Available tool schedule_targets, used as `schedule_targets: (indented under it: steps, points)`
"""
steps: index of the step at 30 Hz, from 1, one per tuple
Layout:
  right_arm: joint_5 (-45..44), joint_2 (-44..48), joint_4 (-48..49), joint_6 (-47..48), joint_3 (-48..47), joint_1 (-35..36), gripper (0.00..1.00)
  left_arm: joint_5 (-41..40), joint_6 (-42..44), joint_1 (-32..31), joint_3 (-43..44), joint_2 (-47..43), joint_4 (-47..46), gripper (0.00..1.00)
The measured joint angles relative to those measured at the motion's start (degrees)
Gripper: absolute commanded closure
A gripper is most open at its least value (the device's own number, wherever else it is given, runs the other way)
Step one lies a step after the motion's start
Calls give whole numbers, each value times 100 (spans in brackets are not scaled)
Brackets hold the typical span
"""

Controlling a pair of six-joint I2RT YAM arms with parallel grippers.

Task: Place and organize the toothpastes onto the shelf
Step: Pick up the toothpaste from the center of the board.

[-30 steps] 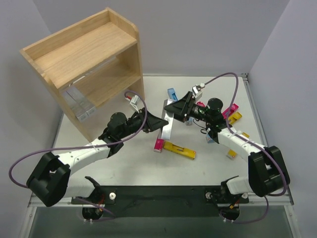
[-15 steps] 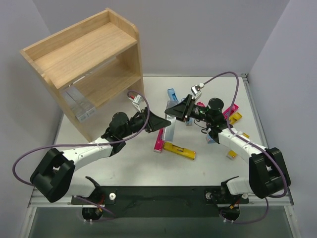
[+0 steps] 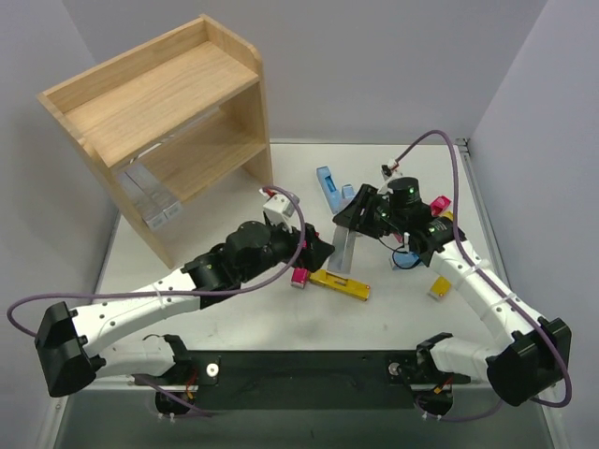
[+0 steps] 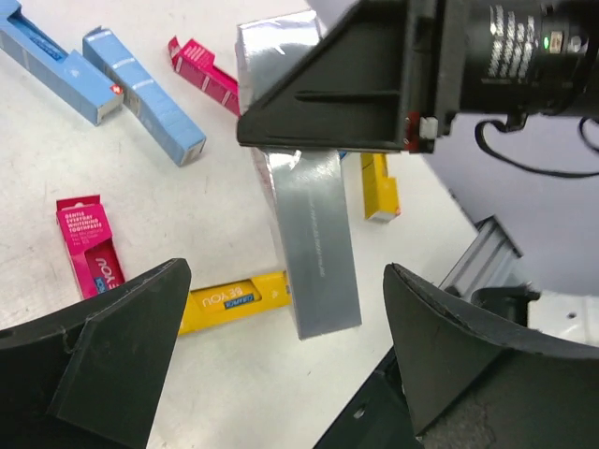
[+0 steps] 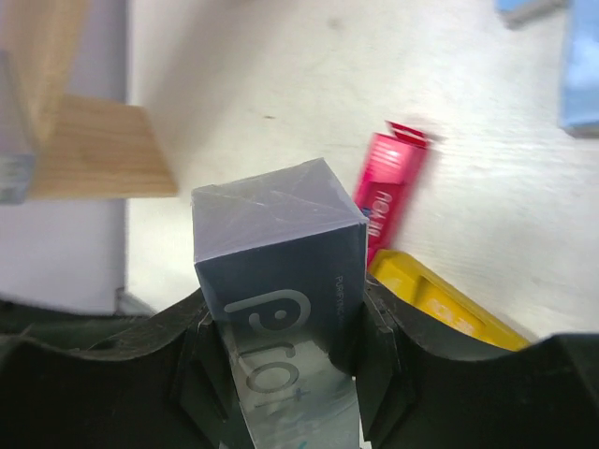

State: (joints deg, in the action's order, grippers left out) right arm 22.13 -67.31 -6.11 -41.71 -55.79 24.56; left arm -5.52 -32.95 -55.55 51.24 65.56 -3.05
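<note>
My right gripper (image 3: 359, 214) is shut on the upper end of a silver-grey toothpaste carton (image 3: 345, 249), which hangs tilted above the table. In the right wrist view the carton (image 5: 281, 271) fills the space between the pads of the right gripper (image 5: 281, 365). My left gripper (image 3: 315, 250) stands open just left of it, holding nothing. In its own view the left gripper (image 4: 290, 374) has wide-apart fingers below the carton (image 4: 314, 234). The wooden shelf (image 3: 168, 122) stands at the back left, with silver-grey cartons (image 3: 150, 198) on its lower tier.
Loose cartons lie on the table: a blue one (image 3: 328, 182), a yellow one (image 3: 340, 282) and a magenta one (image 3: 299, 277) near the grippers. More yellow (image 3: 438, 285) and magenta (image 3: 438, 207) cartons lie under the right arm. Walls close in on both sides.
The left gripper opened and let go of the silver-grey carton. The right gripper shut on its upper end and carried it a little to the right. The left arm stretched further right.
</note>
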Motion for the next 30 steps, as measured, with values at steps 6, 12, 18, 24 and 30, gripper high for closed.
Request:
schedule_targets:
  steps: [6, 12, 18, 24, 30]
  points:
    - [-1158, -4, -1005, 13, -186, 339, 68, -896, 358, -837, 214, 455, 358, 4]
    - [-1716, -7, -1270, -129, -313, 492, 67, -1257, 153, -927, 232, 1025, 413, 5]
    - [-2105, -9, -1510, -138, -317, 514, 67, -1163, -92, -927, 304, 1322, 186, 8]
    - [-2168, -9, -1563, -269, -356, 551, 67, -872, -208, -929, 262, 1394, -302, 9]
    - [-2129, -9, -1447, -433, -450, 588, 66, -597, -282, -940, 221, 1416, -627, 10]
